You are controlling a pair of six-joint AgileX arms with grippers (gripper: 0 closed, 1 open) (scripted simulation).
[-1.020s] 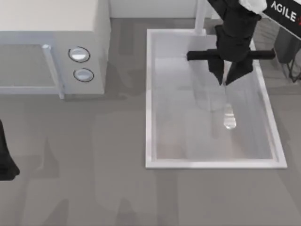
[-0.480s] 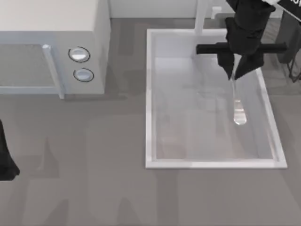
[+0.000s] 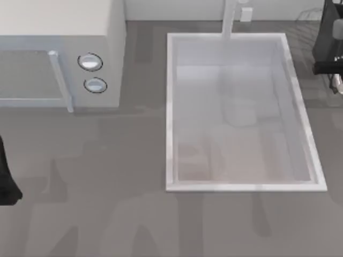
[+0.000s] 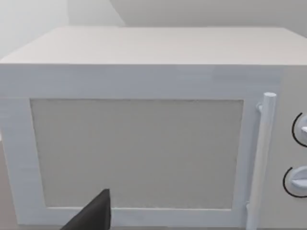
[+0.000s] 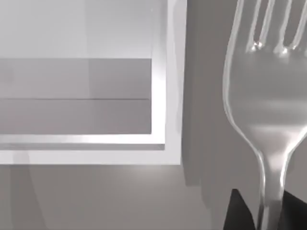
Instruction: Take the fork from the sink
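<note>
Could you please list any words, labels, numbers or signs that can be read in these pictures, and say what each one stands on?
There is no readable text in the current pictures.
The microwave has two round knobs with no legible marks.
The sink, the fork held by the right gripper, and the left gripper carry no lettering.

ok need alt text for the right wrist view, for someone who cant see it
A shiny silver fork fills the foreground, its handle pinched between the right gripper's dark fingers, tines pointing away from the camera. Behind it, off to one side, is a corner of the white sink on the grey table.
</note>
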